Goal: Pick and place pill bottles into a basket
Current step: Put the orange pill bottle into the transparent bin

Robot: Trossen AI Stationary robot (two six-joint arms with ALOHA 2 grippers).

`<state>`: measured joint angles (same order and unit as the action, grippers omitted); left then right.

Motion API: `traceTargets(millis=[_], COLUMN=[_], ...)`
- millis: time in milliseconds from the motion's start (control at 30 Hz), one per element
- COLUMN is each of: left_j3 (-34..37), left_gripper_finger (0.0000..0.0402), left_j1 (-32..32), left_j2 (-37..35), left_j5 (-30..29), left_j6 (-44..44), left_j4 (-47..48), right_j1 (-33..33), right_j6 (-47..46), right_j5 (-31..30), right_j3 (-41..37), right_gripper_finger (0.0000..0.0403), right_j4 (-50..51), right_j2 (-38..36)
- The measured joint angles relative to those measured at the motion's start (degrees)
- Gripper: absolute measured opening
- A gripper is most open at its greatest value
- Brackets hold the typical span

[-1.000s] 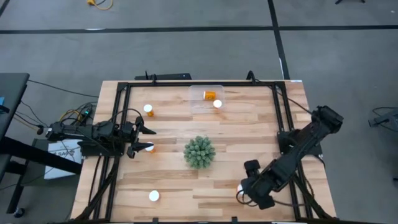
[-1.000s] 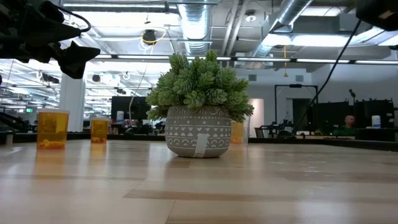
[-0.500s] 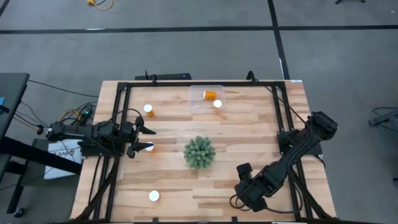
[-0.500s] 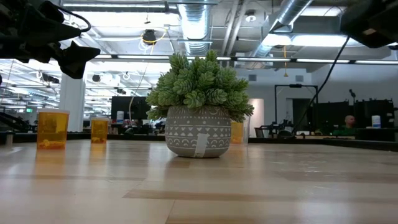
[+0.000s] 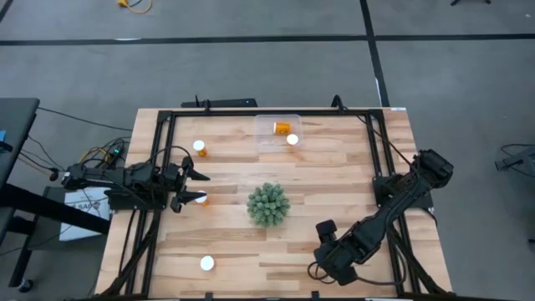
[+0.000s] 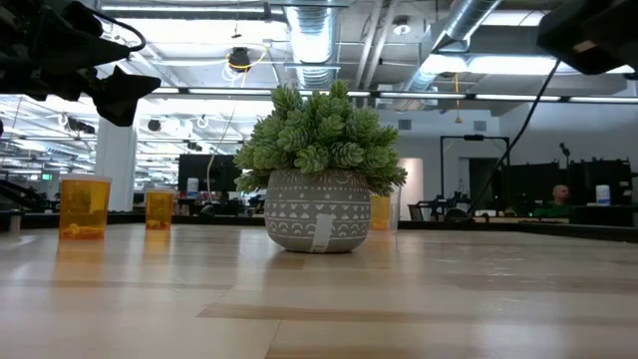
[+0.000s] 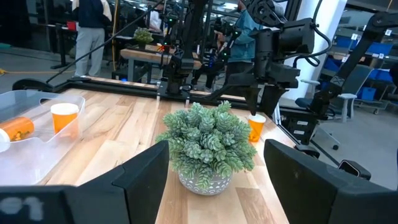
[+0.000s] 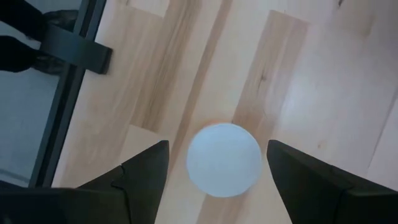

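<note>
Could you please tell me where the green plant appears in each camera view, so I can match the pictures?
High view: plant at the table's middle, seen from above.
Low view: plant centre frame, in a grey patterned pot.
Left wrist view: plant between the left gripper's open fingers.
Right wrist view: not in it.
Shared landmark: the basket beyond the plant, also in the left wrist view.

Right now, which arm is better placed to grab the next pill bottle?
The right. Its hand hovers open directly over an upright pill bottle, white cap centred between the fingers. The left hand is open too, but its bottle sits just beside it, not between its fingers.
</note>
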<state>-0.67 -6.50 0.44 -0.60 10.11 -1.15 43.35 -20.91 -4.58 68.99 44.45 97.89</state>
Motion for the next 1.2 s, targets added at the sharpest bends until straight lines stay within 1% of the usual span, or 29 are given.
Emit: traceTargets(millis=[167,367,600,700,900,1200], left_j3=[0.01,-0.02,0.00,0.01,-0.01,-0.01], left_gripper_finger=[0.0254,0.0254,0.0254,0.0254,0.0254,0.0254], left_j1=[0.00,0.00,0.00,0.00,0.00,0.00], left_j2=[-0.01,-0.01,0.00,-0.01,-0.01,-0.01], left_j5=[0.00,0.00,0.00,0.00,0.00,0.00], left_j6=[0.00,0.00,0.00,0.00,0.00,0.00], left_j4=[0.00,0.00,0.01,0.01,0.00,0.00], right_j1=[-0.02,0.00,-0.29,-0.74,-1.93,-4.87], right_j6=[0.33,-1.13,-1.31,-1.16,-0.95,0.85], right_j5=[-0.02,0.72,0.13,0.13,0.15,0.22], right_j3=[-0.01,-3.99,-4.68,-4.68,-4.66,-4.66], right_gripper_finger=[0.0264,0.0264,0.0264,0.0252,0.0190,0.0194], right_j4=[0.01,-1.88,-2.65,-3.20,-3.23,-3.22], right_j2=[0.00,-0.09,-0.09,-0.09,-0.09,-0.09])
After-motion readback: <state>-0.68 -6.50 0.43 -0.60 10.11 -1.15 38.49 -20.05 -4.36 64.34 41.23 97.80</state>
